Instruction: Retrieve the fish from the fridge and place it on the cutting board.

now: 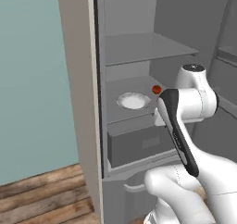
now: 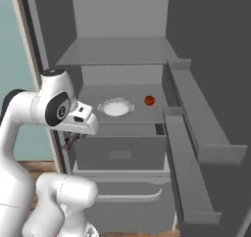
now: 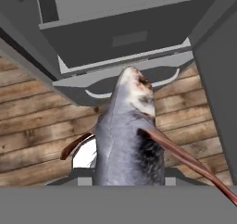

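Observation:
The fish (image 3: 129, 140), grey with reddish side fins, hangs head-down in my gripper (image 3: 127, 177), which is shut on its body. Seen from the right base, my gripper (image 2: 72, 139) is outside the open fridge (image 2: 122, 50), low at its left edge, and a sliver of the fish (image 2: 68, 144) shows under the hand. Below the fish lie the fridge's grey drawer (image 3: 125, 33) and the wooden floor (image 3: 37, 130). The fridge (image 1: 139, 47) stands open ahead, and my forearm covers the hand in the left base view. The cutting board is out of view.
A round white plate (image 2: 115, 106) and a small red ball (image 2: 149, 101) sit on the middle shelf; the plate (image 1: 133, 100) and ball (image 1: 157, 89) also show from the left. The open door with its shelf bins (image 2: 196, 133) juts out on the right. The fridge's side wall (image 1: 78, 79) stands left.

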